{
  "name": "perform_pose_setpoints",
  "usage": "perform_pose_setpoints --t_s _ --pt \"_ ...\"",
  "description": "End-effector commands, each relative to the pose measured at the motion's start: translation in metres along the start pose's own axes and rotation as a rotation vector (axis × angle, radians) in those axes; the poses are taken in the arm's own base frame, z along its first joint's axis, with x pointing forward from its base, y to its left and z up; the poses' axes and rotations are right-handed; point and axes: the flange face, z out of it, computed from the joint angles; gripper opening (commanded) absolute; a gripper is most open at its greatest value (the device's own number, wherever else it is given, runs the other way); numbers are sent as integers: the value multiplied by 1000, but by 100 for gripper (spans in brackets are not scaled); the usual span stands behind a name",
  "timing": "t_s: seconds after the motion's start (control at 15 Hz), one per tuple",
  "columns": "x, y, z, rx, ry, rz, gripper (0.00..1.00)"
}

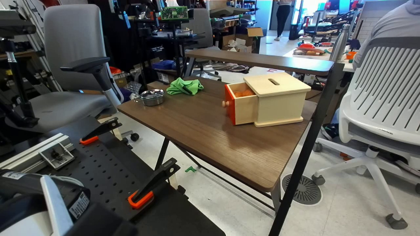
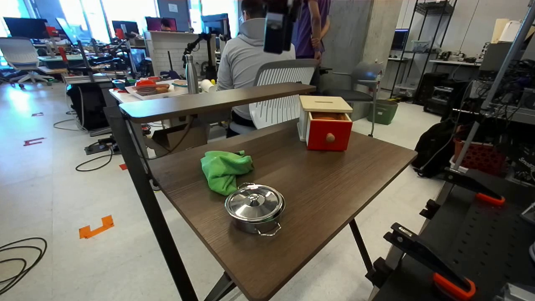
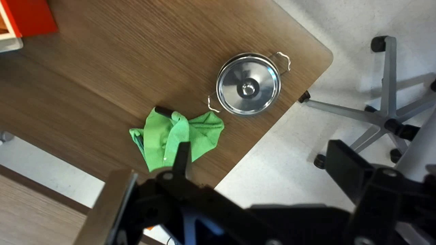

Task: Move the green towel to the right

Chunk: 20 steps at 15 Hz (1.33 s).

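The green towel point(image 1: 185, 87) lies crumpled on the brown table point(image 1: 210, 131). It shows beside the metal pot in both exterior views point(image 2: 223, 169) and in the wrist view point(image 3: 206, 136). My gripper point(image 3: 260, 148) is open in the wrist view, its two black fingers wide apart with nothing between them. It is high above the table's edge. The left finger overlaps the towel's lower part in the picture but does not appear to touch it. A dark part point(image 2: 279, 31) at the top of an exterior view looks like part of the gripper.
The lidded metal pot point(image 2: 255, 205) stands close to the towel, near a table corner. A wooden box point(image 1: 282, 108) with its red drawer point(image 2: 329, 136) pulled out stands further along the table. A raised shelf point(image 1: 262, 61) runs along one long side of the table.
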Motion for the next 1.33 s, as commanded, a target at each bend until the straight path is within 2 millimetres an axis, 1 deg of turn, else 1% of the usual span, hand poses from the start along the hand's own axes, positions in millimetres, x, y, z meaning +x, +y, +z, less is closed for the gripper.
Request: perform_pose_setpoints --t_s 0.0,0.2,0.4,0.67,0.93,1.27 --pt "39 15 25 -1 32 -37 100" --pt "61 23 50 32 36 -39 100" --pt "78 29 74 40 36 -39 100" --pt "93 31 106 33 42 -59 100" --pt "105 39 136 43 37 -54 100" --pt "114 55 163 44 24 -20 100"
